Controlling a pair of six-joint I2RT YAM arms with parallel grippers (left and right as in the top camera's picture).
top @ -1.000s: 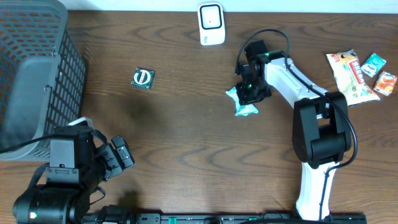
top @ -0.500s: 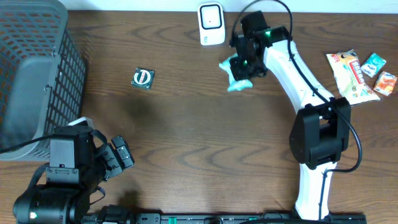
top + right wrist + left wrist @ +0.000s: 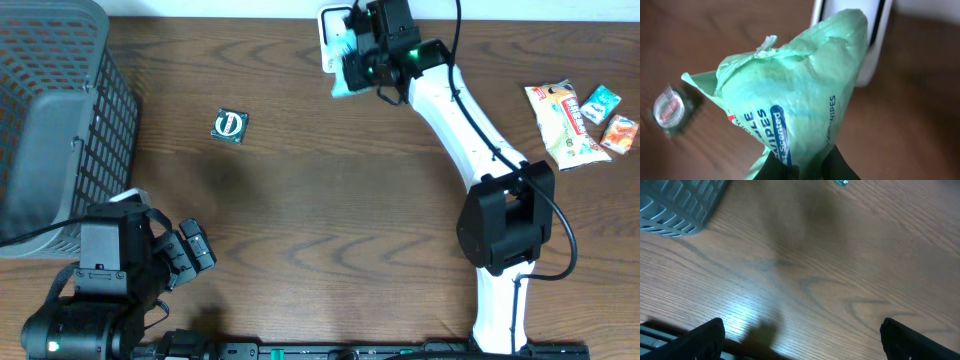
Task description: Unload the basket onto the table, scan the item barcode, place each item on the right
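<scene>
- The right fingers (image 3: 839, 167) are clamped on a green wipes packet (image 3: 800, 100), held off the worktop (image 3: 300, 200) just in front of the white scanner (image 3: 328, 30).
- The left fingers (image 3: 705, 337) stand wide apart above the worktop, near the basket (image 3: 50, 120).

A mock shop checkout: a white barcode scanner (image 3: 330, 28) stands at 12 o'clock on the wood-grain surface (image 3: 330, 200), a grey mesh shopping basket (image 3: 115, 110) at 9 o'clock, and snack packets (image 3: 565, 125) at 2 o'clock.
</scene>
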